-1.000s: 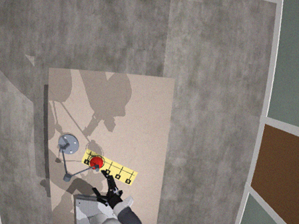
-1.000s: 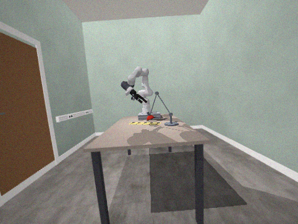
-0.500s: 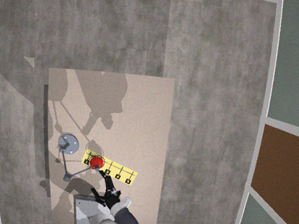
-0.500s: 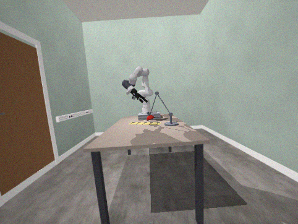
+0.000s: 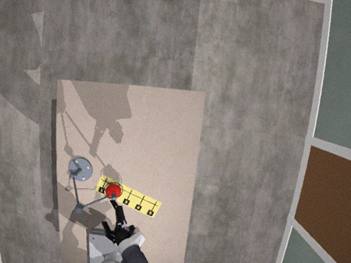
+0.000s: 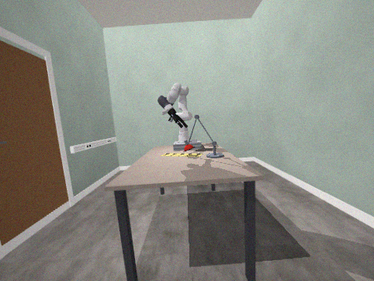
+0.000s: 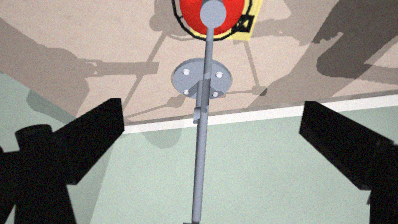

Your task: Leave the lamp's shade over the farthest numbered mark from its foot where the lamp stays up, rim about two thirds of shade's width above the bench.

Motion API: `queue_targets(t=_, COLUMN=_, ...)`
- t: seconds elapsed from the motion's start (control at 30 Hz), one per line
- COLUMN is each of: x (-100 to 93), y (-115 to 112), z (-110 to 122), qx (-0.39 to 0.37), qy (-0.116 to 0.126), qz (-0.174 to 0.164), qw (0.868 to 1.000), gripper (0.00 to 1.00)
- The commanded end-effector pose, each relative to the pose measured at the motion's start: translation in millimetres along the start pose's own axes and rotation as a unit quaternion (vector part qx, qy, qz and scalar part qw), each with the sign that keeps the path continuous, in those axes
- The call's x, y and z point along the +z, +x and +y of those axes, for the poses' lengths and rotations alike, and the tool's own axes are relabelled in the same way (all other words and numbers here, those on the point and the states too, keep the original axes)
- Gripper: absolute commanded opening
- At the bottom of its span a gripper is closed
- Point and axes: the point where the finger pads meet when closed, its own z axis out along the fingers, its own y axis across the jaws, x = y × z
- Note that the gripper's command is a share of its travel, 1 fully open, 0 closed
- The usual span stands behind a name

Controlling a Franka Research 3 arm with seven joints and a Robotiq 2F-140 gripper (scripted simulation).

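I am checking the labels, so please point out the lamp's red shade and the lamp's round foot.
red shade (image 5: pixel 113 190) (image 6: pixel 188 147) (image 7: pixel 192 11): top, exterior, wrist; dome
round foot (image 5: pixel 85 172) (image 6: pixel 219 156) (image 7: pixel 180 80): top, exterior, wrist; disc

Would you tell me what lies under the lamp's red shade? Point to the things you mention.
Beneath the red shade (image 5: pixel 113 190) (image 6: pixel 188 147) (image 7: pixel 212 27) is part of the yellow strip (image 5: pixel 144 203) (image 6: pixel 171 154) (image 7: pixel 245 36); any mark directly below is hidden.
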Motion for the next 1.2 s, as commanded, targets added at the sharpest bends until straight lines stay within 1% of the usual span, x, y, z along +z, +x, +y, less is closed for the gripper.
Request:
queue_targets(t=0.0, x=8.2, y=4.4, z=-1.5, qx=0.026, qy=0.002, qz=0.007, qw=1.000, gripper=1.00)
queue_targets(t=0.33, x=35.1, y=3.0, z=-0.9, qx=0.006, qy=0.002, qz=-0.002, qw=1.000, gripper=1.00)
queue_targets(t=0.4, x=35.1, y=3.0, z=-0.9, qx=0.006, qy=0.002, qz=-0.002, qw=1.000, gripper=1.00)
queue_targets(t=0.9, x=73.0, y=5.6, z=4.7, qx=0.029, qy=-0.007, qz=0.005, qw=1.000, gripper=1.00)
queue_targets(t=0.97, x=73.0, y=5.6, z=4.7, qx=0.029, qy=-0.007, qz=0.005, qw=1.000, gripper=1.00)
queue_targets(t=1.17, x=88.2, y=6.3, z=6.8, qx=0.032, qy=-0.010, qz=0.007, qw=0.999, gripper=1.00)
